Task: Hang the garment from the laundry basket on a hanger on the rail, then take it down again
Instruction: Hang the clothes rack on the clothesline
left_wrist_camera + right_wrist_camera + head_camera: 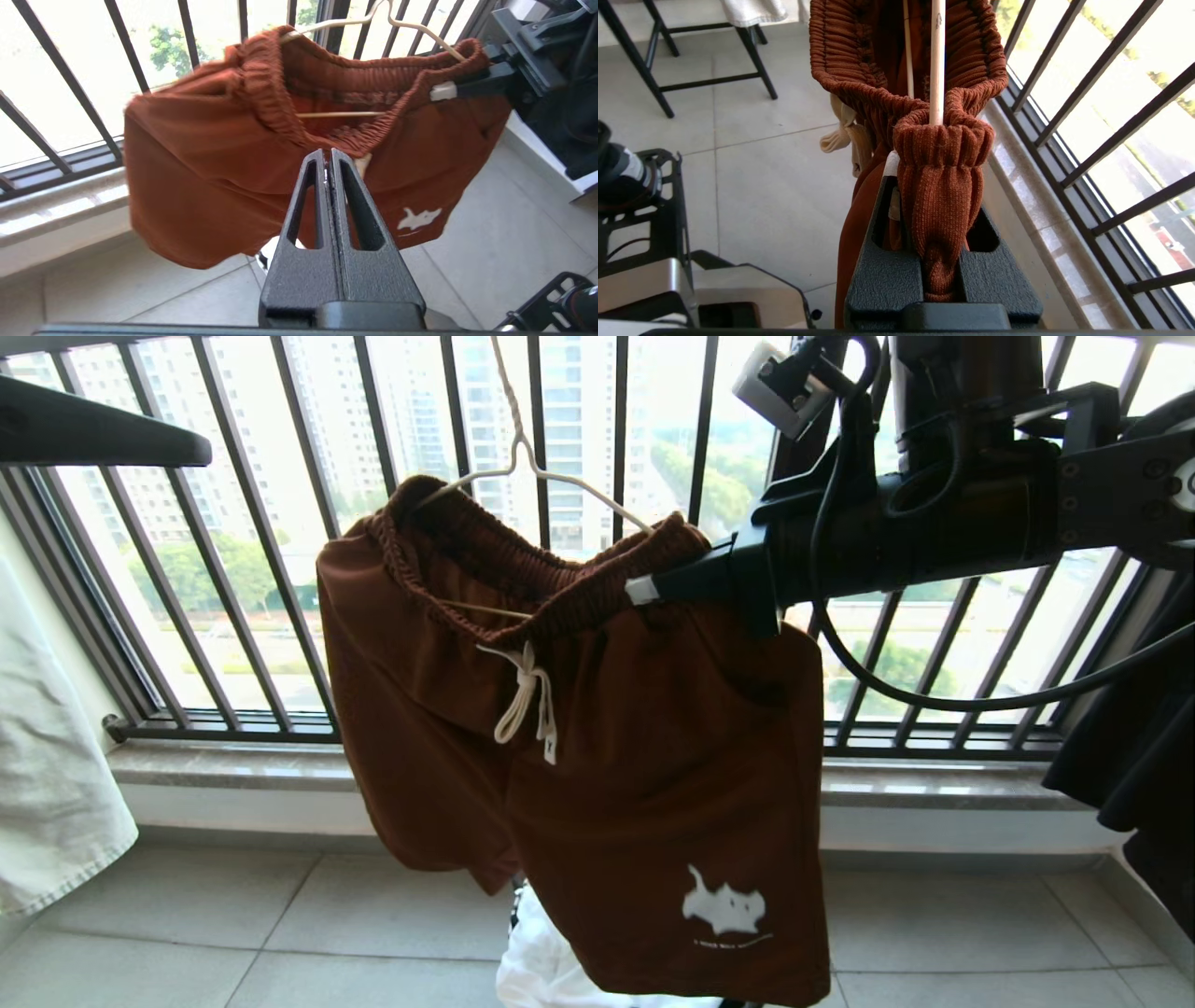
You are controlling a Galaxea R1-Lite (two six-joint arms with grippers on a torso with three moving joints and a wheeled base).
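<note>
The garment (597, 756), rust-brown shorts with a white drawstring and a white animal print, hangs by its ribbed waistband on the cream wire hanger (532, 467). The hanger's neck runs up out of the head view, and the rail is out of view. My right gripper (644, 590) reaches in from the right and is shut on the waistband's right end (941, 186), beside the hanger's arm (937, 60). My left gripper (328, 151) is shut with nothing in it, to the left of the waistband and apart from it. A white-and-black part of the laundry basket (537, 952) shows below the shorts.
The black railing of vertical bars (280, 523) and a stone sill (233, 765) stand just behind the shorts. A pale garment (47, 784) hangs at the left, a black one (1148, 756) at the right. My left gripper reaches in at the upper left. A black-legged frame (691, 56) stands on the tiled floor.
</note>
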